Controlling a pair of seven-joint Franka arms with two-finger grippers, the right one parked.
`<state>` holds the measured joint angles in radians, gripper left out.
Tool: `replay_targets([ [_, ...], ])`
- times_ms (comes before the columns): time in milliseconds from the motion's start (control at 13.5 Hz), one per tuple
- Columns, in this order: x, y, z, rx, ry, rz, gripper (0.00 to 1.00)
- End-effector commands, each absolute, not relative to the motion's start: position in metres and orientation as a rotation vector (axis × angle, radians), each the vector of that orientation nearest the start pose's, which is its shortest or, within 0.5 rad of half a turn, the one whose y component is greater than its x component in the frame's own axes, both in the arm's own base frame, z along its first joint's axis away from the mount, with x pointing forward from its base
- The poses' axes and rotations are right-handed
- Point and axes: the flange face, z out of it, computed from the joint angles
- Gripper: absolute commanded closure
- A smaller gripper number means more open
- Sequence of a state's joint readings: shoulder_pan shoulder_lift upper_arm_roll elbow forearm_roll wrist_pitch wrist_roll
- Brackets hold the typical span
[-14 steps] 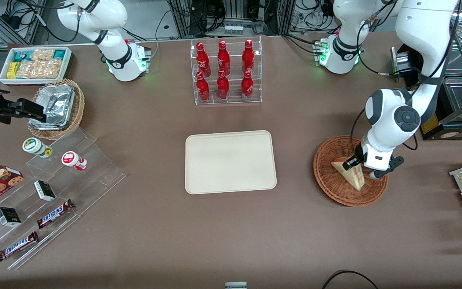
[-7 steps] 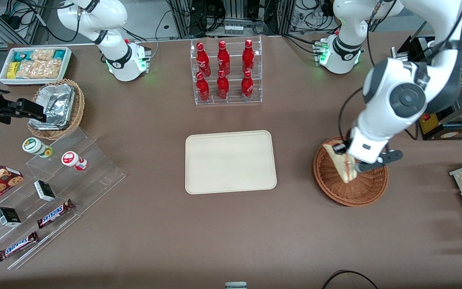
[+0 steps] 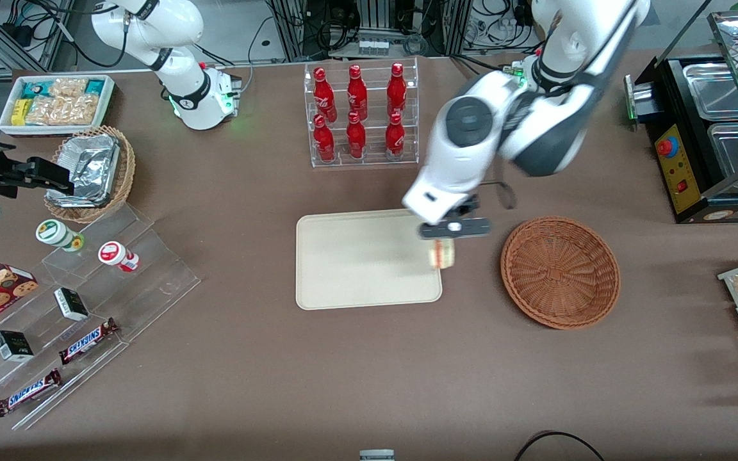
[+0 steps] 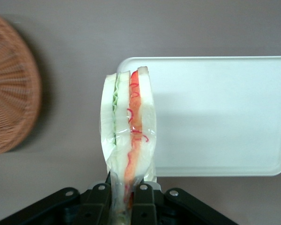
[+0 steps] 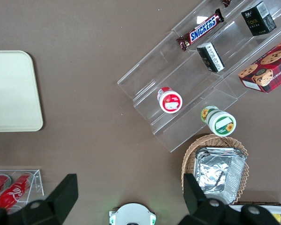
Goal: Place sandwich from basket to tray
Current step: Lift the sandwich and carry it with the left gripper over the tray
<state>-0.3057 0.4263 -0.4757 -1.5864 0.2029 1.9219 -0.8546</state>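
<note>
two black fingers (image 4: 99, 199) of the gripper (image 3: 451, 228) were clamped on the sandwich (image 4: 129, 136), which hung in the air over the tray's (image 3: 356, 262) edge nearest the reddish-brown basket (image 3: 560, 272); the basket sat apart toward the working arm's end.

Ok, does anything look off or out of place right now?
Nothing stands out. The gripper holds the sandwich above the tray's edge nearest the basket, which is empty.
</note>
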Motion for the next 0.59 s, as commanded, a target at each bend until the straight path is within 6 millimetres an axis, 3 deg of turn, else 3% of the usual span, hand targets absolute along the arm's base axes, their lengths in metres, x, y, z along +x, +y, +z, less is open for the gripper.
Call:
replay_targets([
  [0, 0.511, -0.502, 0.357, -3.080, -0.027, 0.007, 1.00],
  [296, 0.487, -0.557, 0.299, -3.099, 0.014, -0.076, 1.00],
  [519, 0.483, -0.566, 0.260, -3.098, 0.033, -0.097, 1.00],
])
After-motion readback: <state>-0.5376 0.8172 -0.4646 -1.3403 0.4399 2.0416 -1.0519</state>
